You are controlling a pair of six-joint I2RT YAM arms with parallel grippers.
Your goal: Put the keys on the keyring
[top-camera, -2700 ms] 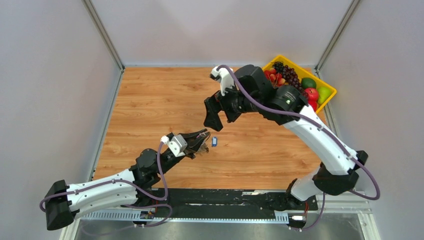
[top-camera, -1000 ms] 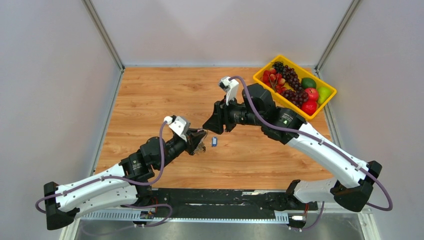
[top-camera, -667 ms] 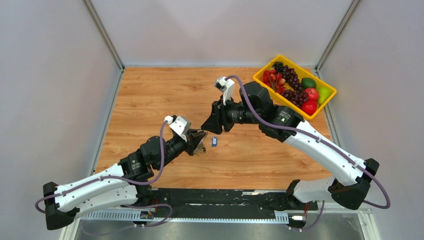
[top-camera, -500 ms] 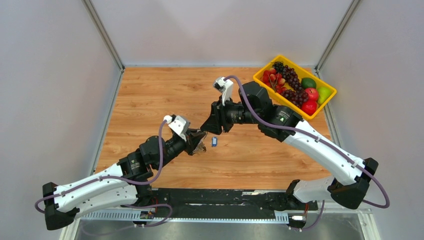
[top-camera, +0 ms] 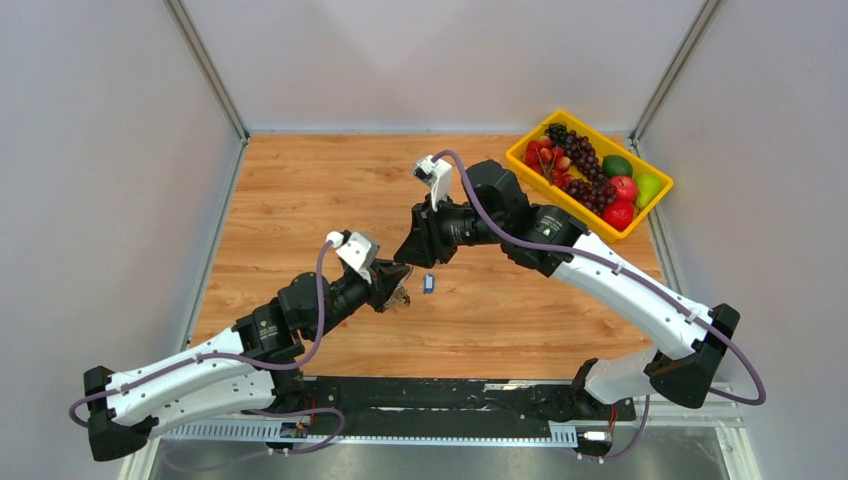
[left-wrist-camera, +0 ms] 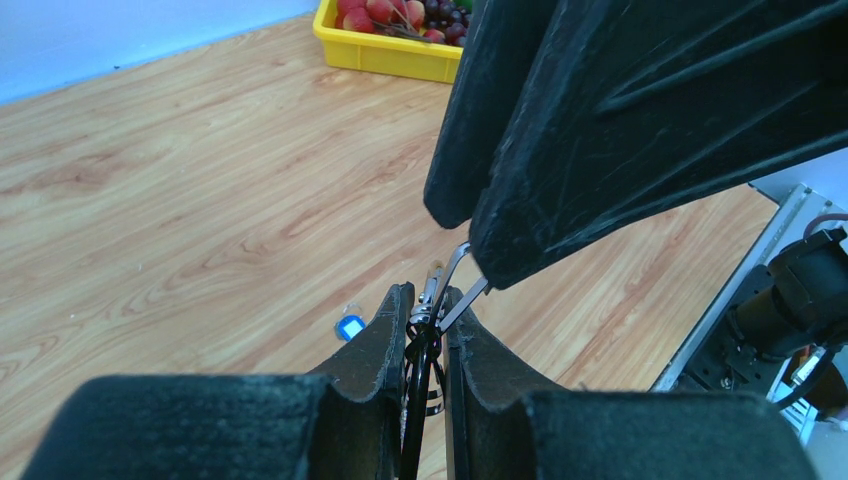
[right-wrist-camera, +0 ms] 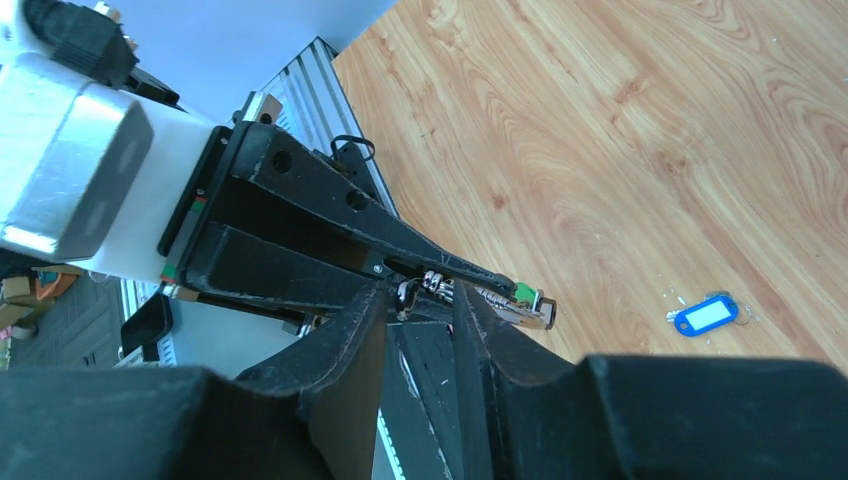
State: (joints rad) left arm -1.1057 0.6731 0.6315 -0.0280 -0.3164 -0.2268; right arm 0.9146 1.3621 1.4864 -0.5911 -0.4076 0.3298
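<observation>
In the middle of the overhead view, the left arm's fingers are clamped on a bunch of small silvery metal keys. The right arm's fingers hang just above them, tips aimed at the lower left. A lone blue-tagged silver key lies on the wooden worktop just to their right. A yellow plastic tub of fruit sits at the upper right.

In the left wrist view, the left fingers at bottom centre squeeze the bunch. A thin silver wire keyring rises from it to touch the right fingertips.

In the right wrist view, the right fingers are nearly closed at bottom centre. I cannot tell whether they pinch the metal between them. A green plastic tag juts out at the left fingertips.
</observation>
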